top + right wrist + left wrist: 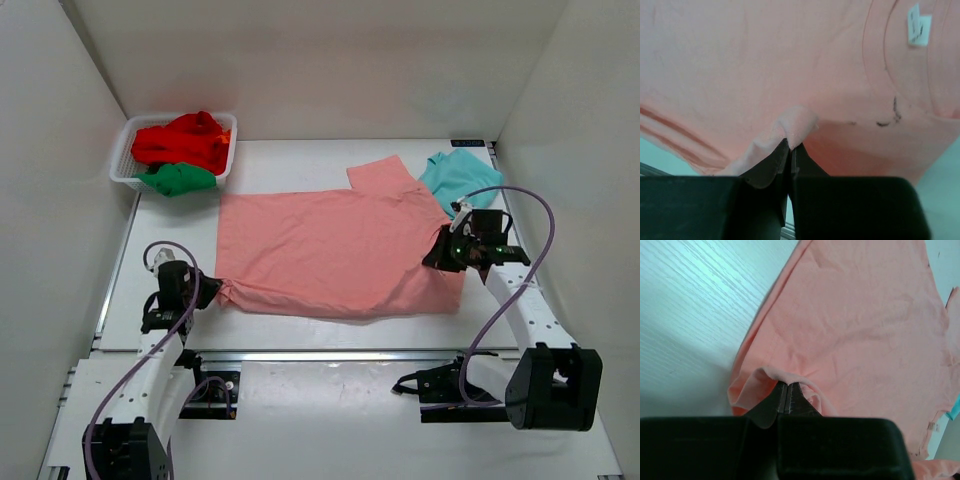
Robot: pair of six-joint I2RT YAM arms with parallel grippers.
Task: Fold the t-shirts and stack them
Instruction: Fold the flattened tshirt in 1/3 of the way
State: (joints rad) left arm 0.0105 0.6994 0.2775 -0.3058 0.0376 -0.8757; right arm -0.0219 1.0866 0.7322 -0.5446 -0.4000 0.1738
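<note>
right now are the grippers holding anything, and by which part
Both pinch the salmon-pink t-shirt: left gripper at its near hem corner, right gripper on a bunched fold by the collar.

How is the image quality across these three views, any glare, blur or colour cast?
Top external: even, soft light, sharp, only faint shadows beside the salmon-pink t-shirt. Left wrist: bluish glare streaks the table; the left end effector is dark and soft close up. Right wrist: the shirt fills the frame, its white label blown out and unreadable.
</note>
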